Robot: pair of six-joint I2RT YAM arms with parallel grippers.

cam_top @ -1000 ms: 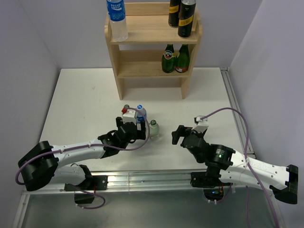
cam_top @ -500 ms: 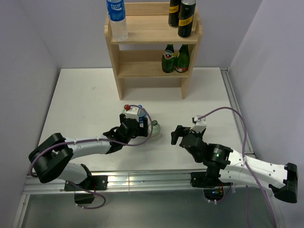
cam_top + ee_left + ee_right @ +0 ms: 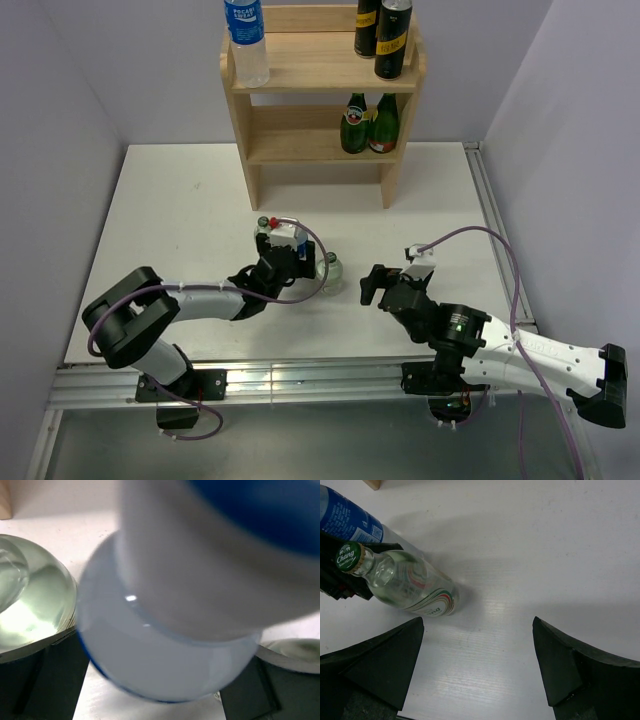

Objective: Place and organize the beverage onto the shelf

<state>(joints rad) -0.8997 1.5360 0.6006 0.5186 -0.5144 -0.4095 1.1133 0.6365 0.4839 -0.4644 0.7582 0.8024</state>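
Blue-labelled water bottle [image 3: 165, 670] | between left jaws, spread wide | right jaws spread, green-capped bottle [image 3: 405, 582] ahead

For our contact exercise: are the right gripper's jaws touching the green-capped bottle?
Apart. The top view shows bare table between the right gripper and the green-capped bottle; its jaws stand open.

Two dark green glass bottles [image 3: 355, 125] with red labels stand upright, close side by side, toward the far end. The white counter [image 3: 170, 210] sits between pale lilac walls [image 3: 140, 70]. A metal rail [image 3: 300, 378] runs along its near edge.
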